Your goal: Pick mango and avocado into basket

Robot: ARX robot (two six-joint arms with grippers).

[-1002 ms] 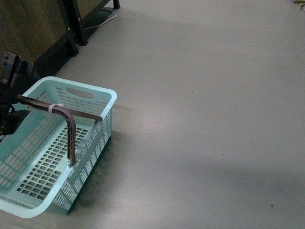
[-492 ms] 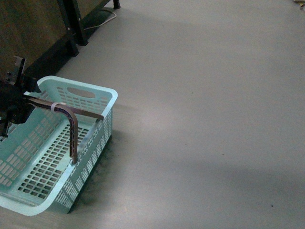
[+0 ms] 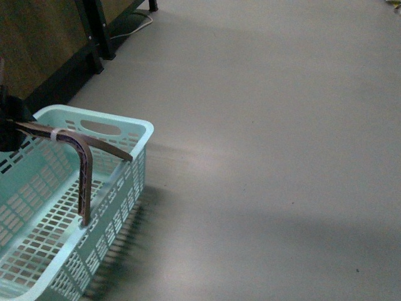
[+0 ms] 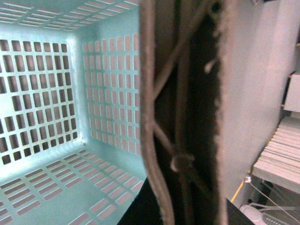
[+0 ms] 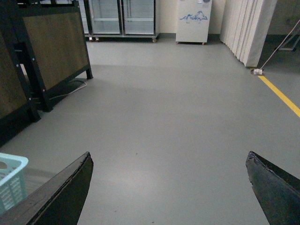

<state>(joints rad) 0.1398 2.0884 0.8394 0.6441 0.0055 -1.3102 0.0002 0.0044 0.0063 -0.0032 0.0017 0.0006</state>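
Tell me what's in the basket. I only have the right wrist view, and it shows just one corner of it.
Observer: In the front view the basket holds nothing in the part that shows; its slotted floor is bare.
Operator: Report the left arm.
Observer: The left gripper is at the end of the handle, right at the picture's edge. It grips the handle.
Operator: Locate the mango and avocado.
Observer: Neither shows in any view. Beside the basket, the front view has grey floor, a cabinet and a cable.
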